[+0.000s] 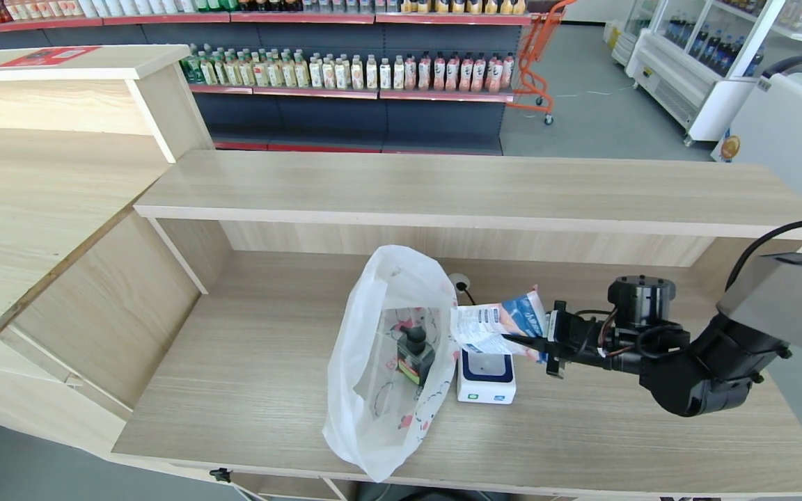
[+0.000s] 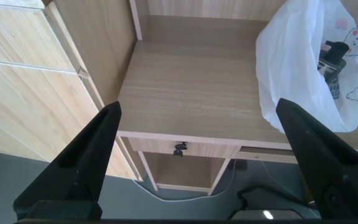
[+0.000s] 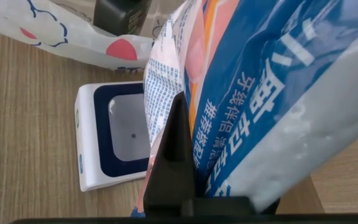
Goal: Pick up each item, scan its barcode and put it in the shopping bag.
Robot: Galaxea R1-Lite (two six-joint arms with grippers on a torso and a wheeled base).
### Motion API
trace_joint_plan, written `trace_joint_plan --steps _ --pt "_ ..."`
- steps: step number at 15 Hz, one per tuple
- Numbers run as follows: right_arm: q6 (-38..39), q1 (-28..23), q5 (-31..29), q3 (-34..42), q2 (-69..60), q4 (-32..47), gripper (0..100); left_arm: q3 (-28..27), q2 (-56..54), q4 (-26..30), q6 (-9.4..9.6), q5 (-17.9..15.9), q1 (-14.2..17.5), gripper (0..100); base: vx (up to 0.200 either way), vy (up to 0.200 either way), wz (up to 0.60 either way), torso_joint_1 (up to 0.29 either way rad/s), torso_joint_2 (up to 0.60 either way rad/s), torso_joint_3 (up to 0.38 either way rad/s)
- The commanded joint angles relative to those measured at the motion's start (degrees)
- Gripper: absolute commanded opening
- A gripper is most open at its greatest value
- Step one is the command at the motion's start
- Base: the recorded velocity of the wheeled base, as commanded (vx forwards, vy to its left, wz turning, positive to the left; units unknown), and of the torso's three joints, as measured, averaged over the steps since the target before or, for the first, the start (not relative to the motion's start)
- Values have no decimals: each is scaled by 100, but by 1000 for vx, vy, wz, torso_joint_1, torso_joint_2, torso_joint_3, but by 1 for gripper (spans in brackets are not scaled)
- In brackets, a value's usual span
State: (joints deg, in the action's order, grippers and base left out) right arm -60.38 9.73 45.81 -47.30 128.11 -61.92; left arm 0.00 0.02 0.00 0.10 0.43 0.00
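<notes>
right gripper (image 1: 528,341) clamped on blue-and-white plastic packet (image 1: 495,322) | above white box-shaped scanner (image 1: 486,381), beside white plastic shopping bag (image 1: 366,403) | left gripper (image 2: 197,112) spread wide, empty

White bag (image 1: 363,334) with red dots; blue-white packet (image 1: 502,321).

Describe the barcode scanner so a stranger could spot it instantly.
Look at the lower wooden counter, right of the white plastic bag. The scanner sits flat there, under a held packet. It is the only small white box with a dark blue window.
</notes>
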Motion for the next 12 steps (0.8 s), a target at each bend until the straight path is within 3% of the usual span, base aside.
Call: trace_joint_plan --steps 1,9,11,12 --pt "0 -15 -2 1 30 4 0 0 -2 0 -1 1 0 100 0 0 0 0 0 0" --pt "61 -15 -2 28 -58 30 0 0 -2 0 -1 1 0 100 0 0 0 0 0 0" --pt "457 -15 -20 124 -252 39 0 0 -2 0 -1 1 0 100 0 0 0 0 0 0" --pt "1178 3 -46 212 -638 48 0 0 -2 0 -1 1 0 100 0 0 0 0 0 0"
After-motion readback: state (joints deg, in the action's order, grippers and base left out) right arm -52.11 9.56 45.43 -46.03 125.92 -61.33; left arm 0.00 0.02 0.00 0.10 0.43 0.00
